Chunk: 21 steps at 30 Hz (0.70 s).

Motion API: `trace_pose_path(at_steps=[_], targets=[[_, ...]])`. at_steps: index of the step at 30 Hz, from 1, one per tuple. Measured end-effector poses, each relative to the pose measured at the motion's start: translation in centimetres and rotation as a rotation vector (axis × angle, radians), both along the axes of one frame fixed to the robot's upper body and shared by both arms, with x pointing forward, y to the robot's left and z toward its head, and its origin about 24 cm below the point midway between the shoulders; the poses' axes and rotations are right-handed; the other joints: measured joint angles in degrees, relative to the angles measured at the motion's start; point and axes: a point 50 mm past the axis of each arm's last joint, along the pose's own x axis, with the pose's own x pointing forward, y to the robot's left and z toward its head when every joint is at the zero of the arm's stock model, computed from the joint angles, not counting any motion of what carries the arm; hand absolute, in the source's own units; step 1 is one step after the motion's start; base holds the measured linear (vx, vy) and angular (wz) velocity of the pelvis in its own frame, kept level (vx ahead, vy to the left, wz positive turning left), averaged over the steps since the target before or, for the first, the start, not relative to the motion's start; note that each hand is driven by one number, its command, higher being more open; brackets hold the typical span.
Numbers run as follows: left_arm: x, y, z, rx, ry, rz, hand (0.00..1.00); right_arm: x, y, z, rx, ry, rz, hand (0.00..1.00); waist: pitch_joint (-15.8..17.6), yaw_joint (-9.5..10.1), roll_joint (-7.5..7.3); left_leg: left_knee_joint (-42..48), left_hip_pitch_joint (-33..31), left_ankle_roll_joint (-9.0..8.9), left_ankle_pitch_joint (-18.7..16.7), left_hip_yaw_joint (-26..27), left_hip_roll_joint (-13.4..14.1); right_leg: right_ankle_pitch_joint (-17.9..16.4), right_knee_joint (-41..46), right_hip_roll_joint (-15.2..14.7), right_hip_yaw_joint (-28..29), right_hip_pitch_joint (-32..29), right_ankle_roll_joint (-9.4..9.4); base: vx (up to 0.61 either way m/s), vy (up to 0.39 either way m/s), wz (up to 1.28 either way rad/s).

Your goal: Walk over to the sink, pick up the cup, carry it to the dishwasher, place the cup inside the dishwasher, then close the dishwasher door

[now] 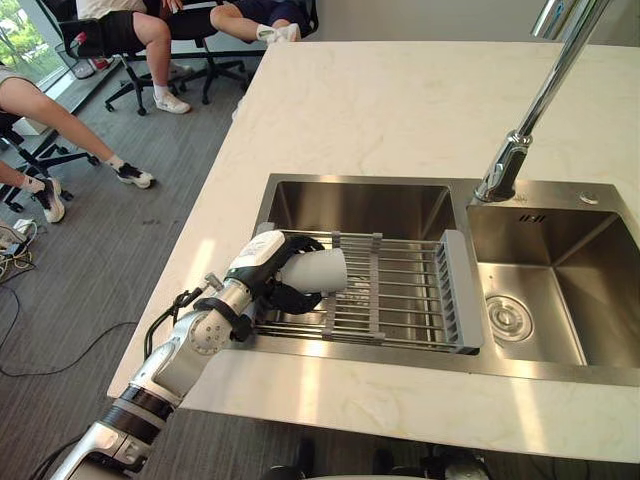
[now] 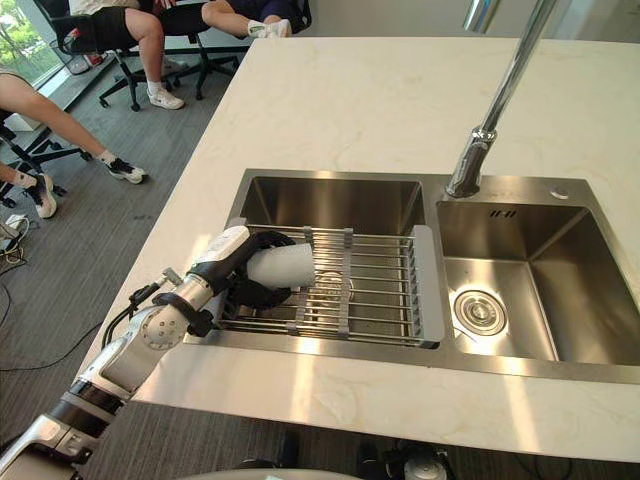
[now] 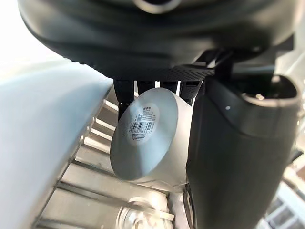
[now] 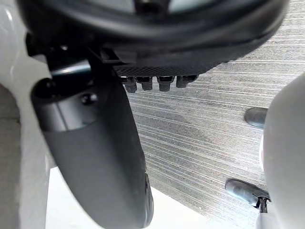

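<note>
A white cup (image 1: pixel 318 270) lies on its side over the wire drying rack (image 1: pixel 405 300) in the left basin of the steel sink (image 1: pixel 360 183). My left hand (image 1: pixel 262 268) reaches in from the counter's left edge, fingers and thumb curled round the cup. In the left wrist view the cup's base (image 3: pixel 143 136), with a barcode label, faces the palm, between the fingers (image 3: pixel 162 88) and the thumb (image 3: pixel 233 157). I cannot tell whether the cup still touches the rack. My right hand (image 4: pixel 95 143) hangs relaxed over grey floor, holding nothing.
A tall chrome faucet (image 1: pixel 530 110) rises between the basins; the right basin (image 1: pixel 590 270) has a round drain (image 1: pixel 508 318). Pale marble counter (image 1: pixel 400 100) surrounds the sink. People sit on office chairs (image 1: pixel 150 50) on the grey floor at far left.
</note>
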Motion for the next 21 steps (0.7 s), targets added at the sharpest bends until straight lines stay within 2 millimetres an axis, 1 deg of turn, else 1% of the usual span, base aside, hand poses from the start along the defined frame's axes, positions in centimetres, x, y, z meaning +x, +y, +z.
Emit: trace_pose_path(at_steps=[2, 4, 6, 8, 11, 15, 19, 21], targets=[[-0.2, 0.0, 0.9, -0.028, -0.048, 0.010, 0.00, -0.1, -0.1, -0.1, -0.001, 0.005, -0.004, 1.00, 0.00, 0.64, 0.00, 0.01, 0.00, 0.00, 0.00, -0.05, 0.03, -0.07, 0.14, 0.03, -0.02, -0.02, -0.04, 0.00, 0.000, 0.00], [-0.6, 0.1, 1.9, -0.075, -0.100, 0.024, 0.00, -0.2, -0.2, -0.1, -0.002, 0.007, -0.012, 1.00, 0.00, 0.84, 0.00, 0.05, 0.00, 0.00, 0.00, -0.18, 0.01, -0.16, 0.32, 0.03, -0.12, -0.02, -0.09, 0.00, 0.000, 0.00], [-1.2, -0.3, 3.0, -0.132, -0.155, 0.022, 0.00, -0.2, -0.2, -0.2, -0.002, 0.012, -0.015, 1.00, -0.01, 1.64, -0.01, 0.21, 0.00, 0.00, -0.01, -0.21, -0.01, -0.17, 0.51, 0.01, -0.12, -0.02, -0.10, 0.00, 0.000, 0.00], [-1.8, -0.6, 3.5, -0.173, -0.190, 0.018, 0.00, -0.3, -0.3, -0.2, -0.002, 0.016, -0.018, 1.00, -0.02, 2.01, -0.03, 0.29, 0.01, 0.00, -0.01, -0.24, -0.02, -0.18, 0.64, 0.00, -0.12, -0.02, -0.10, 0.00, 0.000, 0.00], [-2.7, -1.1, 3.9, -0.243, -0.225, 0.016, 0.00, -0.3, -0.2, -0.3, -0.001, 0.017, -0.019, 1.00, -0.07, 2.23, -0.09, 0.44, 0.00, 0.00, -0.01, -0.28, -0.02, -0.18, 0.81, 0.01, -0.15, -0.03, -0.09, 0.00, 0.000, 0.00], [-3.7, -1.2, 4.0, -0.340, -0.252, 0.046, 0.00, -0.2, -0.1, -0.3, 0.001, 0.015, -0.021, 1.00, -0.17, 2.33, -0.22, 0.68, -0.18, -0.01, -0.01, -0.28, -0.01, -0.23, 1.18, 0.01, -0.12, -0.27, -0.01, 0.00, 0.000, 0.00], [-4.6, -1.2, 4.3, -0.424, -0.285, 0.077, 0.00, -0.2, 0.1, -0.4, 0.003, 0.019, -0.026, 1.00, -0.46, 2.55, -0.66, 0.94, -0.43, 0.00, -0.01, -0.28, -0.01, -0.23, 1.41, 0.01, -0.10, -0.50, -0.01, 0.00, 0.000, 0.00], [-5.2, -1.2, 4.5, -0.514, -0.297, 0.097, 0.00, -0.3, 0.2, -0.5, 0.003, 0.028, -0.030, 1.00, -0.63, 3.02, -0.95, 1.04, -0.46, -0.01, -0.02, -0.27, -0.01, -0.23, 1.50, 0.01, -0.07, -0.52, -0.01, 0.00, 0.000, 0.00]])
